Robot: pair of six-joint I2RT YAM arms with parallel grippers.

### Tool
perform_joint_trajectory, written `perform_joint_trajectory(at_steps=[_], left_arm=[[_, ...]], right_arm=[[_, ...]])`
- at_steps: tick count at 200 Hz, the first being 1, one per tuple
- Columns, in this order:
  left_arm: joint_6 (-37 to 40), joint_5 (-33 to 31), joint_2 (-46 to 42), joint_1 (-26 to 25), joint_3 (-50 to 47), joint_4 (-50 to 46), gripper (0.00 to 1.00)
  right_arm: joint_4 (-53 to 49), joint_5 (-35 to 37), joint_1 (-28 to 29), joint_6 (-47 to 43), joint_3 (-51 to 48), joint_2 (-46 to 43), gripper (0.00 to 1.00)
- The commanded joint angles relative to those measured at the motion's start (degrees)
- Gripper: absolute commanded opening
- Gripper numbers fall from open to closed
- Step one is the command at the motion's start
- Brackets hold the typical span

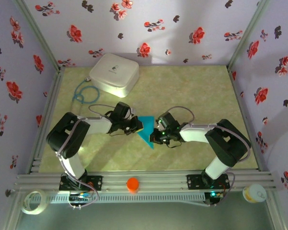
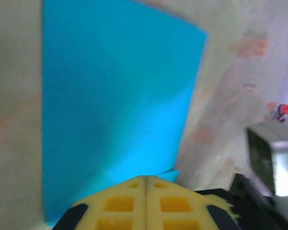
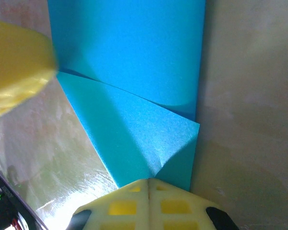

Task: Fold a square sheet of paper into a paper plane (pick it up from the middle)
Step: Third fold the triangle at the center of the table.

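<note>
The turquoise square sheet of paper [image 1: 146, 136] lies partly folded at the middle of the table, narrowing to a point toward the near edge. My left gripper [image 1: 137, 126] comes at it from the left and my right gripper [image 1: 154, 134] from the right. In the left wrist view the paper [image 2: 115, 96] spreads flat beyond the left gripper [image 2: 145, 178], which is shut with a small paper corner poking out at its tips. In the right wrist view a folded flap of the paper [image 3: 134, 129] creases into the right gripper [image 3: 149, 180], which is shut on it. A blurred yellow left fingertip [image 3: 14, 76] touches the sheet's left edge.
A white rounded box [image 1: 114, 73] stands at the back left with a blue cable [image 1: 81, 96] coiled beside it. On the front rail sit an orange cap [image 1: 132, 184], a tape roll [image 1: 32, 201] and a small cup [image 1: 254, 193]. Floral walls close in three sides.
</note>
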Motion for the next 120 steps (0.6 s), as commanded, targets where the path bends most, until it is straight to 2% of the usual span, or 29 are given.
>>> perform_joint_trajectory(at_steps=[1, 59, 120], left_arm=[[1.2, 0.4, 2.5, -0.1, -0.2, -1.2, 0.04], [0.9, -0.7, 3.8, 0.1, -3.1, 0.3, 0.00], [0.1, -0.6, 3.5, 0.0, -3.7, 1.7, 0.00]], right_arm=[[-6.2, 3.5, -0.7, -2.1, 0.4, 0.3, 0.01], [-5.2, -1.3, -0.6, -3.5, 5.1, -2.9, 0.03], [-0.7, -2.0, 2.1, -0.4, 8.8, 4.1, 0.03]])
